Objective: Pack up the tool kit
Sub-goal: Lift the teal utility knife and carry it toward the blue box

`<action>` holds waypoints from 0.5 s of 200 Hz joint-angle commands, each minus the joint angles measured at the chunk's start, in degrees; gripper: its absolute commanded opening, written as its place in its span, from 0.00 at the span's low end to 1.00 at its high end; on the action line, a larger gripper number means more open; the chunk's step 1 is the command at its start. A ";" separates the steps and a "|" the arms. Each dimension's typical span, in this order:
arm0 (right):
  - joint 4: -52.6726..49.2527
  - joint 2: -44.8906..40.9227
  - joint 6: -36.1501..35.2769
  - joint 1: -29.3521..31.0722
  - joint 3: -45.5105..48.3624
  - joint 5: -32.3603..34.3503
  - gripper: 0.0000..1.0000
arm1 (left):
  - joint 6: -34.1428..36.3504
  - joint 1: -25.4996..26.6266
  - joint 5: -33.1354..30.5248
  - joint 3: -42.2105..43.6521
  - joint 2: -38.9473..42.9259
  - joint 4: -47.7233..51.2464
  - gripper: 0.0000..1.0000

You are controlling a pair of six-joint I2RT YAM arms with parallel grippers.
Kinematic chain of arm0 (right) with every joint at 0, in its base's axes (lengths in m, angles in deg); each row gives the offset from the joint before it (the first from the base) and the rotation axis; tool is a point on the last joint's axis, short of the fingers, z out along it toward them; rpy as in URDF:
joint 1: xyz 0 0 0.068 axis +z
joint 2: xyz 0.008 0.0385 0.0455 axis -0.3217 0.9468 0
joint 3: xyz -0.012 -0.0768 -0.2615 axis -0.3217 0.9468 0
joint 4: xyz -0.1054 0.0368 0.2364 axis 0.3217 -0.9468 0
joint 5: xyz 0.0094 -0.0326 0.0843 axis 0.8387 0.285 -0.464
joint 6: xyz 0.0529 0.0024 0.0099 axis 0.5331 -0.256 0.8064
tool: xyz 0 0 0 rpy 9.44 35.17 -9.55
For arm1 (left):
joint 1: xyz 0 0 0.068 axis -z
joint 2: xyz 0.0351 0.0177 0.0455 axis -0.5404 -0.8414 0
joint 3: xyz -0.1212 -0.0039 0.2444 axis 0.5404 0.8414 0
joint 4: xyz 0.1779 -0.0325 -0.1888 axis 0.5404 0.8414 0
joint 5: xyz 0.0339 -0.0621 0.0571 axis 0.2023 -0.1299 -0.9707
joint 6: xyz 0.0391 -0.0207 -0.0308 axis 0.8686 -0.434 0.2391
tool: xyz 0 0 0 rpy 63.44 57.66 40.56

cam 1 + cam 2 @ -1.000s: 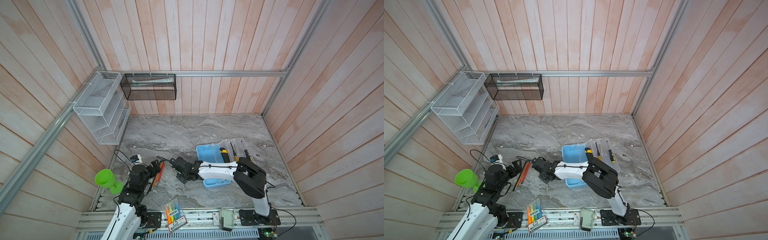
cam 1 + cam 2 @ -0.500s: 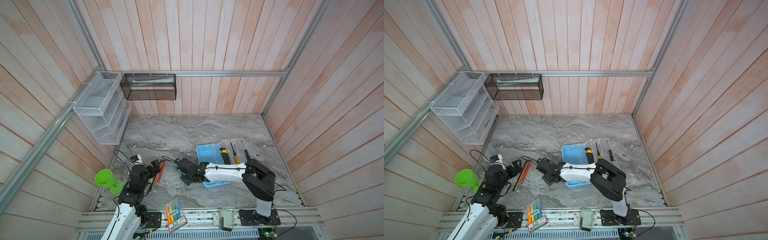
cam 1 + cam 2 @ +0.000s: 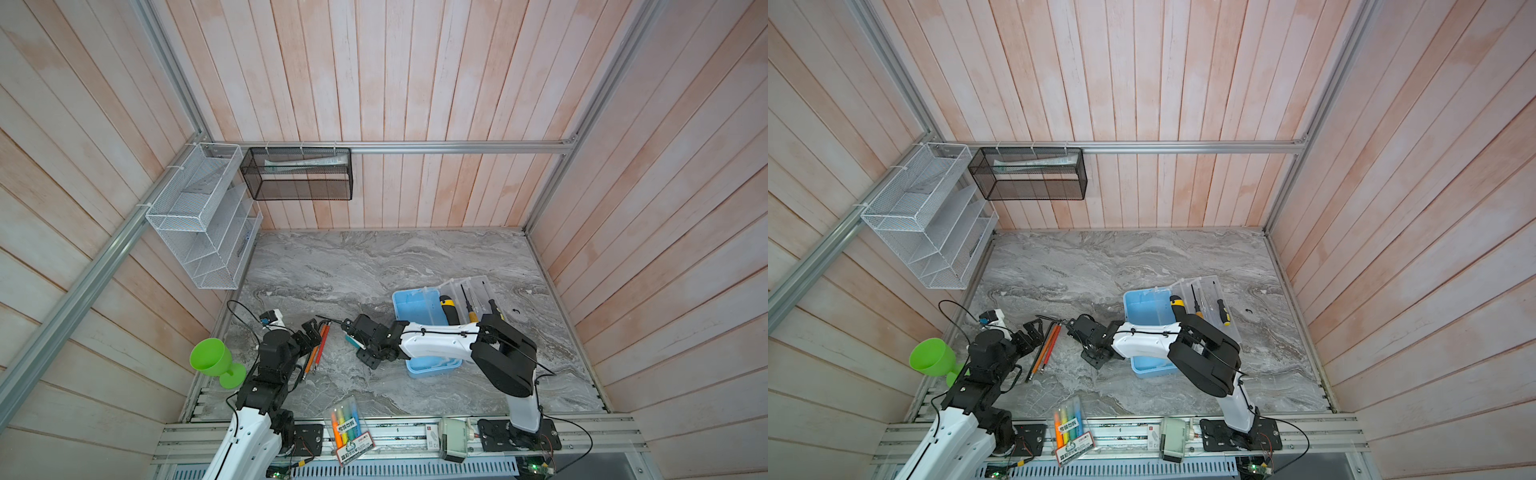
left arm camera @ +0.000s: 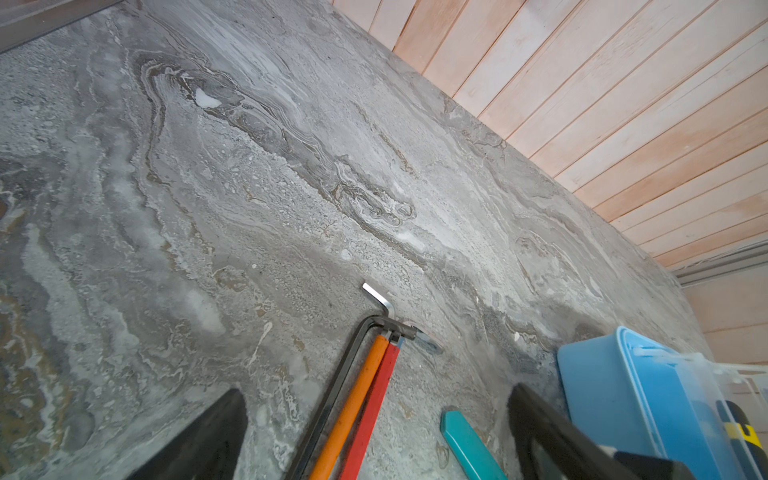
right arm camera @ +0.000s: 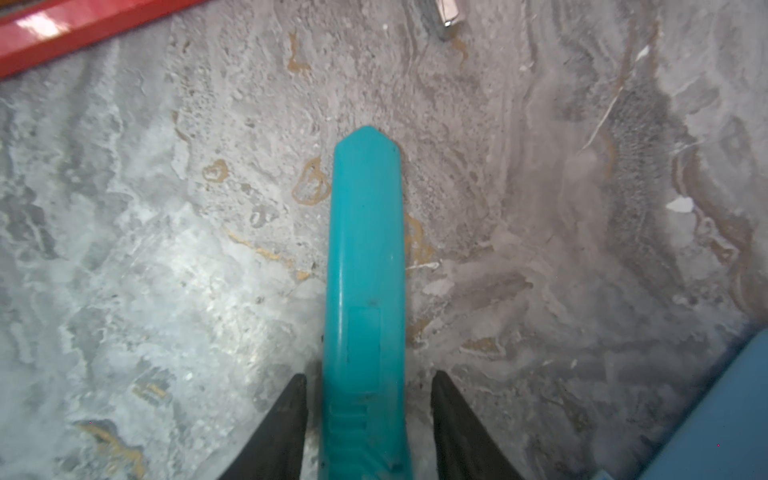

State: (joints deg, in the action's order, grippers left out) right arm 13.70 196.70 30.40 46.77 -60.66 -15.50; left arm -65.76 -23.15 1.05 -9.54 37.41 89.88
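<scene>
The right end effector (image 5: 366,380) is spread, its black fingers (image 5: 286,419) set either side of a slim teal plastic tool (image 5: 365,249) without gripping it. The tool is laid on the grey marbled desk (image 3: 374,266) near the open light-blue plastic case (image 3: 415,305). The left end effector (image 4: 374,395) is held wide apart over orange- and red-sleeved hex keys (image 4: 356,390).

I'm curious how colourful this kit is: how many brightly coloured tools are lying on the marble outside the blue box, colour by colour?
Orange tool: 1
Red tool: 1
Teal tool: 1
Total: 3
</scene>
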 commanded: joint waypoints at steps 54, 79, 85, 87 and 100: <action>0.03 5.92 -2.74 -0.96 -2.94 -5.76 0.46 | -0.22 0.24 -1.00 0.97 0.54 0.48 1.00; -0.32 7.49 -1.96 -0.66 -3.71 -5.05 0.40 | -0.30 0.23 -1.06 1.02 0.51 0.54 1.00; -0.47 7.77 -1.66 -0.64 -3.74 -4.60 0.38 | -0.30 0.24 -1.09 1.02 0.54 0.52 1.00; -0.53 7.84 -1.61 -0.58 -3.77 -4.35 0.38 | -0.30 0.23 -1.06 1.00 0.51 0.49 1.00; -1.21 8.31 -1.17 -0.58 -4.06 -3.01 0.34 | -0.28 0.21 -1.05 1.01 0.55 0.48 1.00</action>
State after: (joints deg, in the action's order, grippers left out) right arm 16.46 200.90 28.61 45.77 -65.16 -20.03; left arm -65.76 -23.15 1.05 -9.48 37.46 89.91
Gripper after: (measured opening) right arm 0.366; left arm 0.997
